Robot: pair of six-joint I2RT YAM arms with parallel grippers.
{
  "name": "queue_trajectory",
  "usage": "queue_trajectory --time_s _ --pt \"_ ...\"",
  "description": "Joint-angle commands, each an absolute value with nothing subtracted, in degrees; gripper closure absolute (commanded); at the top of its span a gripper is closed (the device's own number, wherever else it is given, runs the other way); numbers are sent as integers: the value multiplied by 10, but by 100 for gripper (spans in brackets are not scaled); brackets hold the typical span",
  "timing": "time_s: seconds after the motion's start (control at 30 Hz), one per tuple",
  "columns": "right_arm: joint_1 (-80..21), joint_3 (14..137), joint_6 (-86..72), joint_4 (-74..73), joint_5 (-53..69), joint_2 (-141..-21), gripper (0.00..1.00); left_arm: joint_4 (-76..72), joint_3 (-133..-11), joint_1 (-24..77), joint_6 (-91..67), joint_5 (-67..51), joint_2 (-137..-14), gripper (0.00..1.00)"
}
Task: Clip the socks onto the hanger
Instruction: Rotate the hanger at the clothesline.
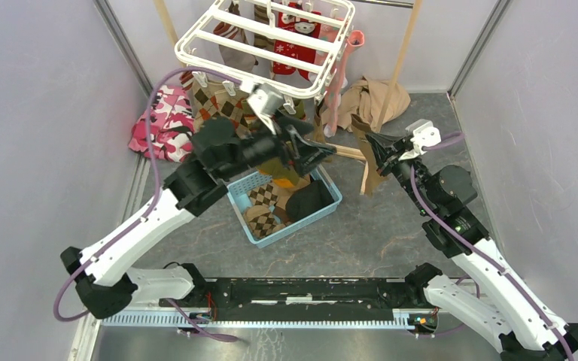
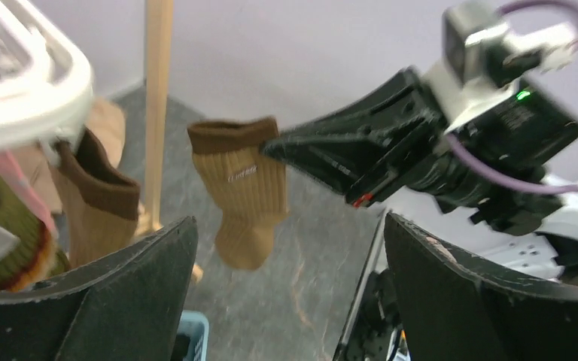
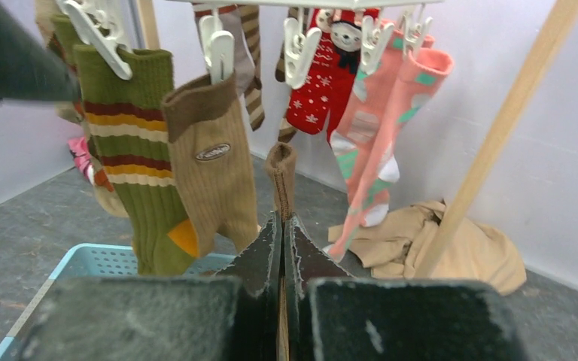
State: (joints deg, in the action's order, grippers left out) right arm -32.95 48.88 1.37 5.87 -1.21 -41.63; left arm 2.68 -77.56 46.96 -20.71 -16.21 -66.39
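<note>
The white hanger (image 1: 263, 37) hangs at the back, with several socks clipped under it. In the right wrist view I see a green striped sock (image 3: 132, 150), a tan sock (image 3: 214, 162), a red sock (image 3: 323, 83) and a pink sock (image 3: 376, 128) on its clips. My right gripper (image 1: 370, 141) (image 3: 283, 219) is shut on another tan sock with a brown cuff (image 3: 281, 177) (image 2: 241, 195), which dangles below it (image 1: 369, 177). My left gripper (image 1: 312, 147) (image 2: 290, 222) is wide open and empty, just left of that sock, under the hanger's front edge.
A light blue basket (image 1: 331, 203) below the left gripper holds argyle socks (image 1: 263, 199) and a dark item. A pink camouflage cloth (image 1: 162, 120) lies at the back left. A beige garment (image 1: 372, 98) lies by the wooden pole (image 1: 403, 53).
</note>
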Motion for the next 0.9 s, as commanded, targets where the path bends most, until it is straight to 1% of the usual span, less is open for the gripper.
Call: queue_trajectory --time_s 0.0,0.03,0.1,0.17,0.27,0.47,0.63,0.7,0.77,0.83,0.87 --pt "-322 501 1 59 -53 -418 100 100 -787 528 -119 23 -689 4" --pt "-321 499 1 62 -49 -419 100 91 -772 536 -105 45 -690 4" --pt "-319 496 -15 67 -45 -421 100 32 -732 545 -81 99 -688 11" --pt "-317 493 -19 70 -39 -423 100 -26 -695 546 -63 133 -691 13" --pt "-315 490 -23 75 -31 -424 100 -71 -678 546 -40 189 -710 20" --pt "-313 482 -31 83 -18 -425 100 -118 -690 545 -29 234 -766 44" --pt "-312 476 -35 89 -7 -425 100 -149 -694 540 -26 264 -793 47" --pt "-311 473 -37 90 -5 -425 100 -154 -694 537 -25 263 -791 53" --pt "-312 470 -37 92 -2 -424 100 -155 -691 532 -25 262 -786 61" --pt "-312 468 -38 95 -2 -426 100 -153 -684 522 -29 255 -776 72" --pt "-312 467 -38 96 -1 -427 100 -150 -678 515 -33 249 -770 75"
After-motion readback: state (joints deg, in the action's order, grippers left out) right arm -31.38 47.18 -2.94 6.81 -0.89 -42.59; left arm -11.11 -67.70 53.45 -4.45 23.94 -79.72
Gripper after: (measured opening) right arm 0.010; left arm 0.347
